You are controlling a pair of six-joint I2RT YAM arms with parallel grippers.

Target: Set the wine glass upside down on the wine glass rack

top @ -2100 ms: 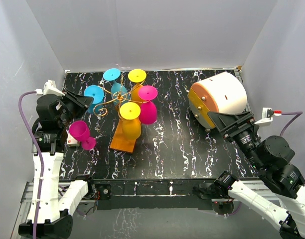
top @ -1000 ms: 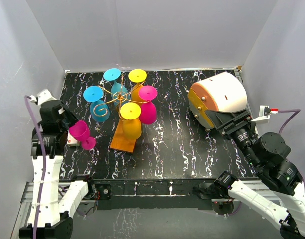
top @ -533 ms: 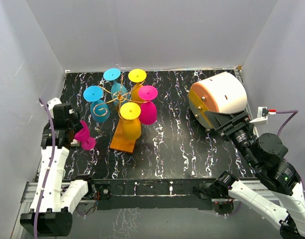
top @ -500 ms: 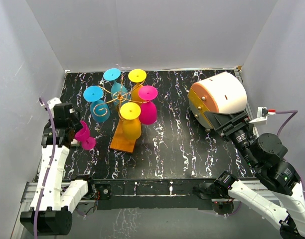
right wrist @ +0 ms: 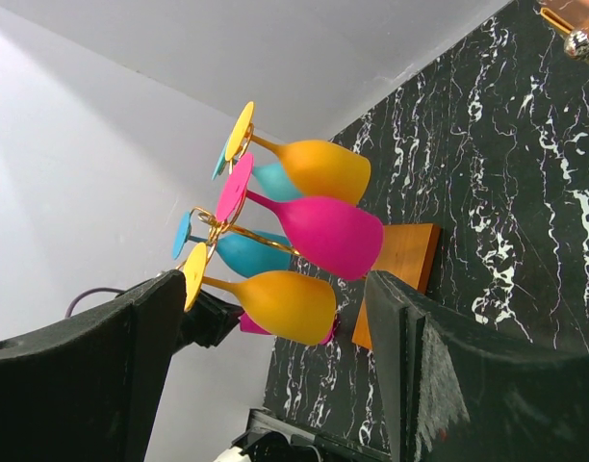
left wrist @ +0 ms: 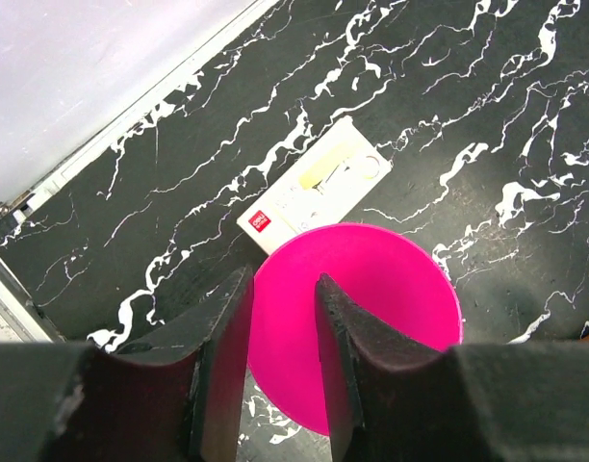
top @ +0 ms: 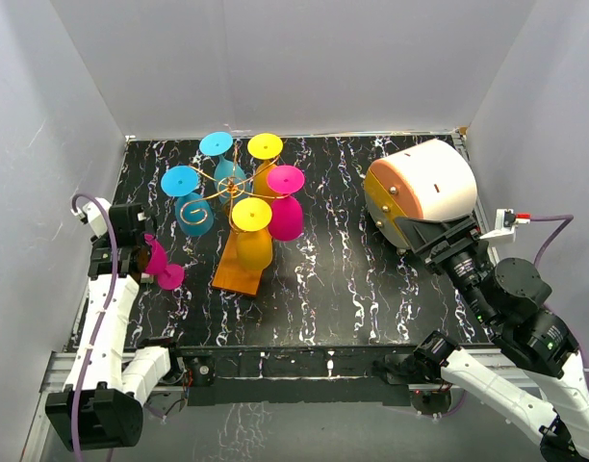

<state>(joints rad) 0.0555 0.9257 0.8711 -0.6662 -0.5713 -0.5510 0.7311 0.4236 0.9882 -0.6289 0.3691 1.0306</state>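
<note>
Left gripper [top: 131, 252] has swung down onto the pink wine glass [top: 163, 268], at 9 o'clock of the wine glass rack [top: 239, 273].
Top view: we count five hung glasses [top: 251, 214] and one free scroll [top: 191, 208]. Left wrist: fingers [left wrist: 222, 327] sit narrow astride the empty bowl's rim; we cannot tell if they grip, and a thin-edge pinch could slip. Right wrist: right gripper [right wrist: 270, 289] is wide and empty.

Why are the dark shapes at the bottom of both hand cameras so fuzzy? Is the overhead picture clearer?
Left wrist view: the left gripper's fingers sit close to the lens, so they blur, while the pink wine glass behind is crisp. Right wrist view: the right gripper's fingers are equally fuzzy, and the scene looks tipped sideways. Top view: evenly lit, the wine glass rack sharp.
</note>
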